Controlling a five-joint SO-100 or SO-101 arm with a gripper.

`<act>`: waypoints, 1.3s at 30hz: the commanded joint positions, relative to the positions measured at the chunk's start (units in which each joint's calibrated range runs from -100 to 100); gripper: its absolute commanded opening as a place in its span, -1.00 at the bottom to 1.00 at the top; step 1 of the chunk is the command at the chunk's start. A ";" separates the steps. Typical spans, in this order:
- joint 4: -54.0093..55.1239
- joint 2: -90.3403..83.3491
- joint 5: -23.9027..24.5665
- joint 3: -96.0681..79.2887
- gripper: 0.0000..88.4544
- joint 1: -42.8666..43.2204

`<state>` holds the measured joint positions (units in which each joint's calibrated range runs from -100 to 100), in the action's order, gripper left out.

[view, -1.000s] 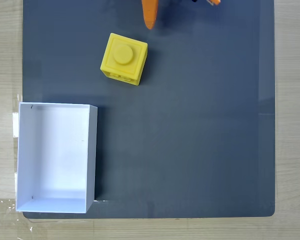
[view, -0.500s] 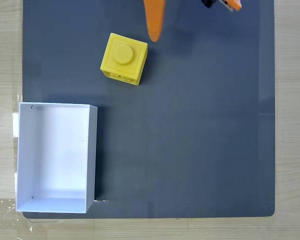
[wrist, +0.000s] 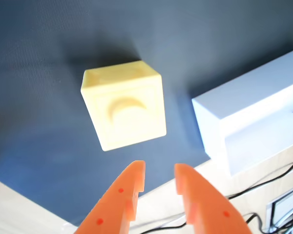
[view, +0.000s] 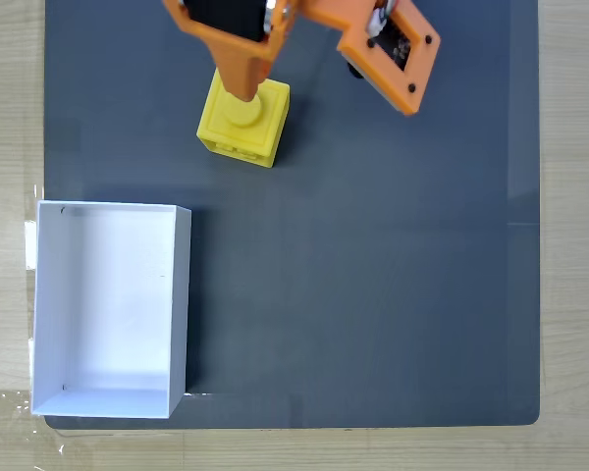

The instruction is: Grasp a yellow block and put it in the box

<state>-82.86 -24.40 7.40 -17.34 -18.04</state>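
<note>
Orange gripper (wrist: 158, 176) pokes up from the bottom edge, fingers nearly together, yellow block (wrist: 124, 111) just above, white box (wrist: 256, 119) at right on dark mat (wrist: 49, 58).

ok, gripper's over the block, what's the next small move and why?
Probably open wider, then lower straight down. In the wrist view the gripper has its fingertips nearly together, a gap far narrower than the block, and it hangs short of the block without touching it. The box waits empty.
</note>
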 commanded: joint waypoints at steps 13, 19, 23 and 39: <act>-16.09 12.96 -8.55 6.72 0.14 -4.10; -15.91 19.57 -8.13 6.72 0.14 -3.51; -12.42 24.40 -8.03 6.72 0.14 -3.34; -4.40 36.18 -8.03 6.63 -0.28 -1.41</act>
<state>-87.36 12.09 -0.42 -12.92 -19.39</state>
